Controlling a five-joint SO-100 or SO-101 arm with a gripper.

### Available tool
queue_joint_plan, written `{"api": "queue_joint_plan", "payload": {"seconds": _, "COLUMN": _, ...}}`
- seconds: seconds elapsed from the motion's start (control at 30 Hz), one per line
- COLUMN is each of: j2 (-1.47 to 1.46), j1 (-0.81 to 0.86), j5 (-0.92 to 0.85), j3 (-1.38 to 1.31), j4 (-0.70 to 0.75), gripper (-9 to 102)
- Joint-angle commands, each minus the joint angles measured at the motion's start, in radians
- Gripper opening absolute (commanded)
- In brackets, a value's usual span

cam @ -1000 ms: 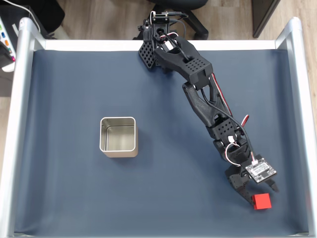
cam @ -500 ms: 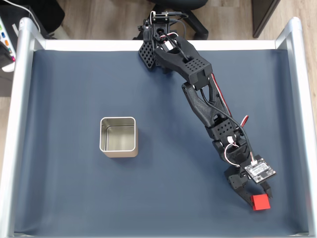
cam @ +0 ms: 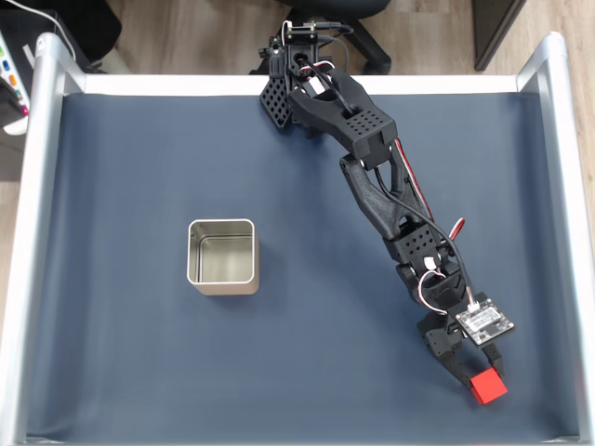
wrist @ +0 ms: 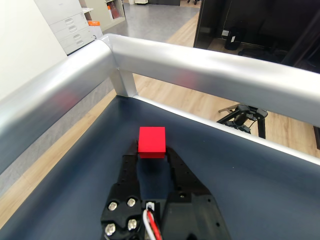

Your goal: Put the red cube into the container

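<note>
Dark blue matting covered your railed table (cam: 139, 372). Your gripper (cam: 481, 373) had reached the near right corner in the fixed view and was clamped on the red cube (wrist: 151, 140). Well to the left stood the container (cam: 222, 256), upright.

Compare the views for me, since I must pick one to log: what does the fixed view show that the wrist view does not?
The fixed view alone takes in the container, standing empty on the blue mat well left of the arm, along with the arm's whole reach from its base. The wrist view also shows the corner of the silver rail and the wooden floor beyond it. Both show the red cube on the mat at the tips of the claw, which closely flank it.
</note>
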Motion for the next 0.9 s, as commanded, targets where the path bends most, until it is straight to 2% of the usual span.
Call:
{"api": "queue_joint_plan", "payload": {"seconds": 0.0, "j2": 0.032, "j1": 0.015, "j5": -0.015, "j3": -0.032, "j4": 0.003, "gripper": 8}}
{"api": "queue_joint_plan", "payload": {"seconds": 0.27, "j2": 0.153, "j1": 0.008, "j5": -0.041, "j3": 0.031, "j4": 0.106, "gripper": 0}}
{"api": "queue_joint_plan", "payload": {"seconds": 0.87, "j2": 0.779, "j1": 0.078, "j5": -0.081, "j3": 0.426, "j4": 0.453, "gripper": 0}}
